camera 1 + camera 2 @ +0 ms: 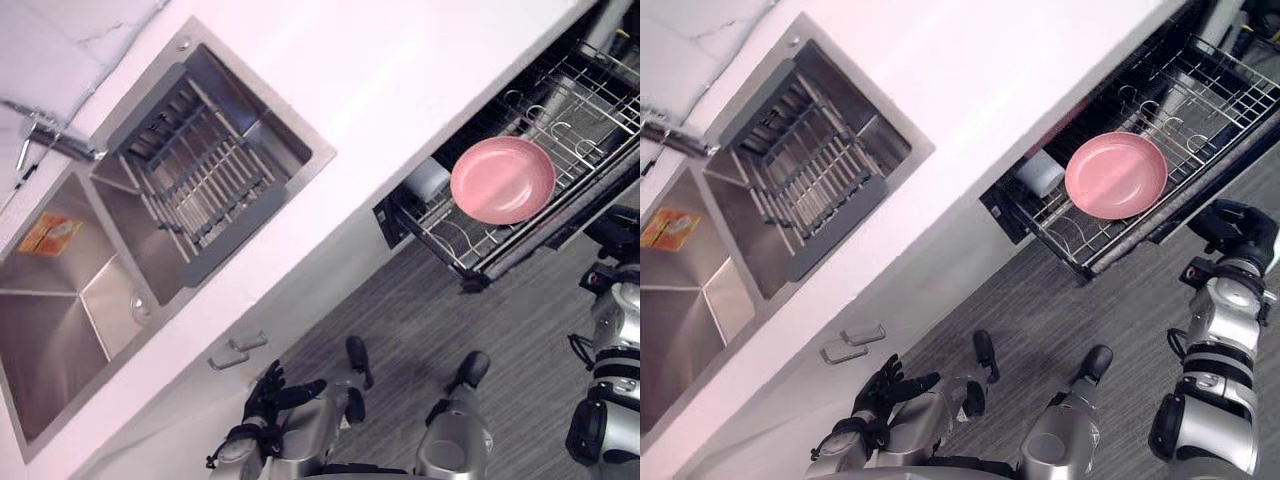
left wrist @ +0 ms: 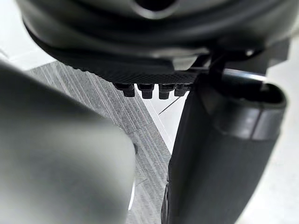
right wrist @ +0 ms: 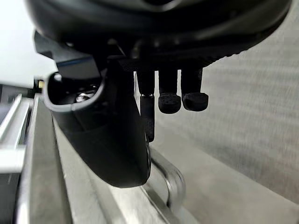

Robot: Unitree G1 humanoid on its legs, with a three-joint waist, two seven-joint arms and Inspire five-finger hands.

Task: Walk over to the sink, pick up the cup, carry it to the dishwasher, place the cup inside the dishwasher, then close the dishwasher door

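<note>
A white cup (image 1: 1040,172) lies in the pulled-out wire rack (image 1: 1200,95) of the open dishwasher, beside a pink bowl (image 1: 1116,175). My right hand (image 1: 1238,225) hangs by the upright front of the pulled-out dishwasher drawer (image 1: 1200,195). In the right wrist view its fingers (image 3: 169,100) are straight just above the drawer's metal handle bar (image 3: 167,179); I cannot tell whether they touch it. My left hand (image 1: 272,388) is low by the cabinet front, fingers relaxed and holding nothing.
A double steel sink (image 1: 60,300) with a drain rack (image 1: 200,170) and a tap (image 1: 55,140) sits in the white counter (image 1: 380,80) to the left. Cabinet handles (image 1: 238,350) are just above my left hand. Grey floor lies below the rack.
</note>
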